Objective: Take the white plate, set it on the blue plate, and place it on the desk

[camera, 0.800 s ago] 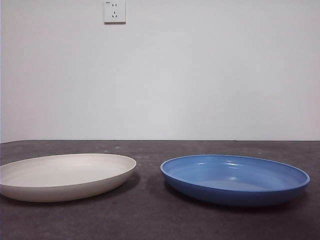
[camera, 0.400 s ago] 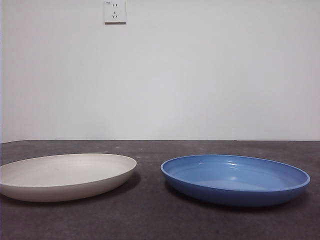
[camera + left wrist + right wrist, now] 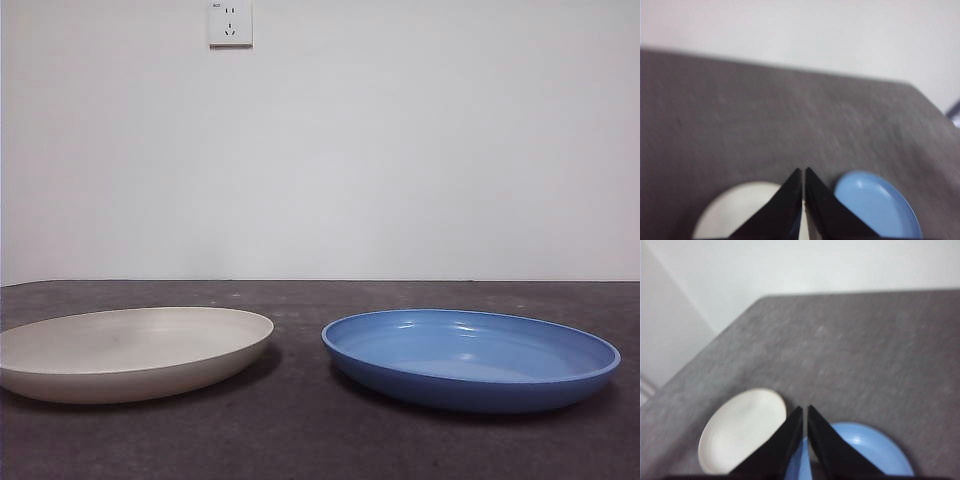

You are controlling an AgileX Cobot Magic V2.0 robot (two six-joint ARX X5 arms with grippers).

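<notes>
The white plate [image 3: 130,350] lies flat on the dark grey desk [image 3: 300,440] at the left of the front view. Beside it, a short gap away, lies the blue plate [image 3: 470,357] at the right. Neither arm shows in the front view. In the left wrist view my left gripper [image 3: 804,172] is shut and empty, high above the white plate [image 3: 735,212] and blue plate [image 3: 875,205]. From the right wrist view my right gripper [image 3: 805,410] is likewise shut and empty, well above the white plate [image 3: 740,430] and blue plate [image 3: 865,450].
A white wall with a power socket [image 3: 230,22] stands behind the desk. The desk's far edge [image 3: 790,67] and a side edge [image 3: 705,357] show in the wrist views.
</notes>
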